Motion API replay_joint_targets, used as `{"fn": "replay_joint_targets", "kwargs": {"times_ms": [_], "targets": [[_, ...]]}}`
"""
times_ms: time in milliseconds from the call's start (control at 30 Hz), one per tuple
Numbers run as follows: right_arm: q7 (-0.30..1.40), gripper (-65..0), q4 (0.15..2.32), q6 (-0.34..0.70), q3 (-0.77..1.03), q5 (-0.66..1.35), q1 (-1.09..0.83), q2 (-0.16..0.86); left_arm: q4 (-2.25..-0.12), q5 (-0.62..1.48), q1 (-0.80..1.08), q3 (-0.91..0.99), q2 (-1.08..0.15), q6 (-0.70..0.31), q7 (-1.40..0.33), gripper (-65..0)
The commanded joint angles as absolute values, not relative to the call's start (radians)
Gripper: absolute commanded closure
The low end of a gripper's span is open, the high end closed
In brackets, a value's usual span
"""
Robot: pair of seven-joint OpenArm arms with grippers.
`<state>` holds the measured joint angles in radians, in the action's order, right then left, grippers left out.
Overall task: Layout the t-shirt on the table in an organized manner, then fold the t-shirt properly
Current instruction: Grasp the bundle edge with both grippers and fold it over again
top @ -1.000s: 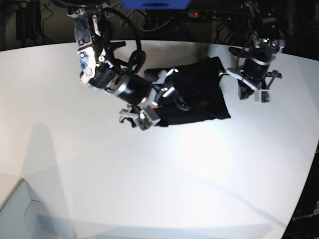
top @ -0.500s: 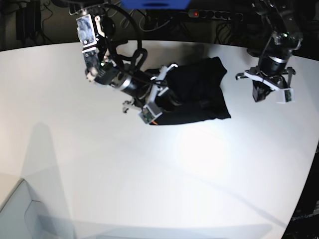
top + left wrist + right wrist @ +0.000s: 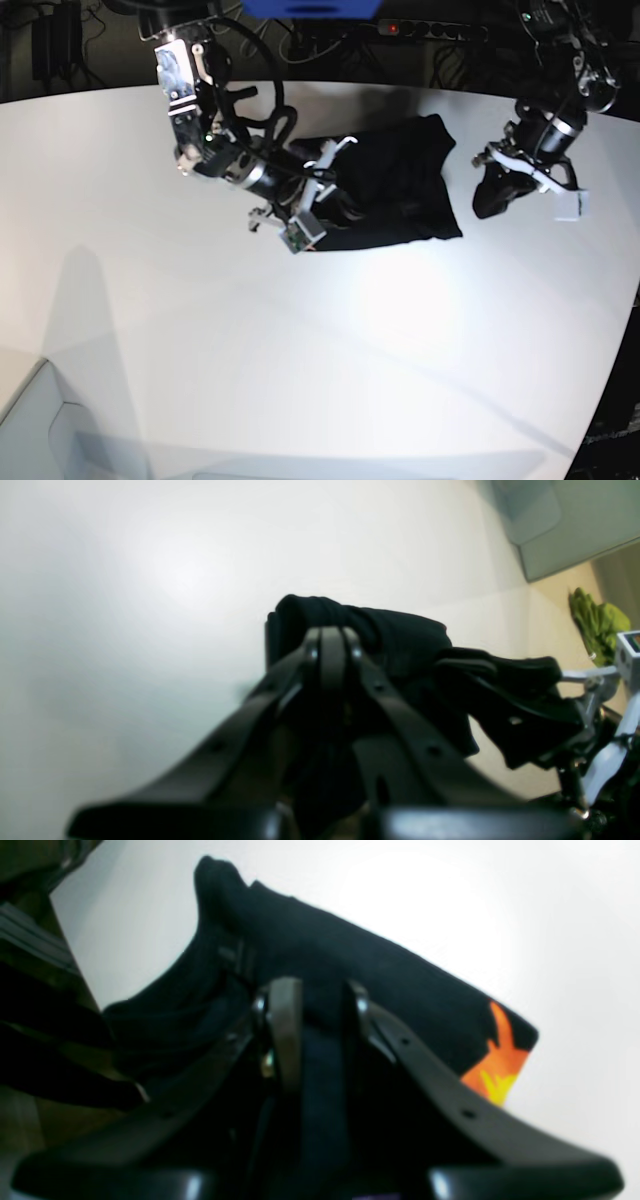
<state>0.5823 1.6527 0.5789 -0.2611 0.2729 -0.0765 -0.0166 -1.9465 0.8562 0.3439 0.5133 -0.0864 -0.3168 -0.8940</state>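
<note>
The black t-shirt (image 3: 400, 180) lies bunched in a rough rectangle on the white table (image 3: 300, 350), toward the far side. My right gripper (image 3: 325, 190) is at the shirt's left edge. In the right wrist view a fold of black cloth (image 3: 375, 975) runs between the fingers of the right gripper (image 3: 320, 1010), which is shut on it. An orange and yellow print (image 3: 500, 1060) shows at one corner. My left gripper (image 3: 487, 200) hangs to the right of the shirt, apart from it. In the left wrist view the left gripper (image 3: 331, 645) is shut on nothing, with the t-shirt (image 3: 395, 630) beyond it.
Cables and a power strip (image 3: 430, 30) run along the dark area behind the table. The table's curved edge (image 3: 610, 380) falls away at the right. A grey bin (image 3: 540, 520) and a green object (image 3: 600, 625) stand off the table in the left wrist view.
My right gripper has closed on the shirt's left edge and shifted slightly toward it. The left arm has swung away to the right of the shirt and turned, staying shut.
</note>
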Motion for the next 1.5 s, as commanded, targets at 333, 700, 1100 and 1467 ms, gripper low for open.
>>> {"fn": "replay_joint_targets", "kwargs": {"times_ms": [333, 700, 1100, 1467], "targets": [[0.555, -12.6, 1.670, 0.587, -0.263, 0.292, -0.097, -0.024, -1.590, 0.746, 0.134, 0.387, -0.090, -0.320, -0.874, -0.4], [0.515, -12.6, 1.638, 0.587, -0.259, 0.292, -0.171, 0.018, -1.317, 0.664, 0.059, 0.315, -0.097, -0.320, -0.684, -0.5], [0.348, -12.6, 1.449, 0.587, -0.263, 0.292, -0.170, 0.022, -1.168, 0.662, 0.022, 0.245, -0.119, -0.320, -0.562, -0.5], [0.427, -12.6, 1.784, 0.587, -0.254, 0.294, -0.177, 0.059, -1.170, 0.664, 0.021, 0.245, -0.125, -0.320, -0.562, -0.5]]}}
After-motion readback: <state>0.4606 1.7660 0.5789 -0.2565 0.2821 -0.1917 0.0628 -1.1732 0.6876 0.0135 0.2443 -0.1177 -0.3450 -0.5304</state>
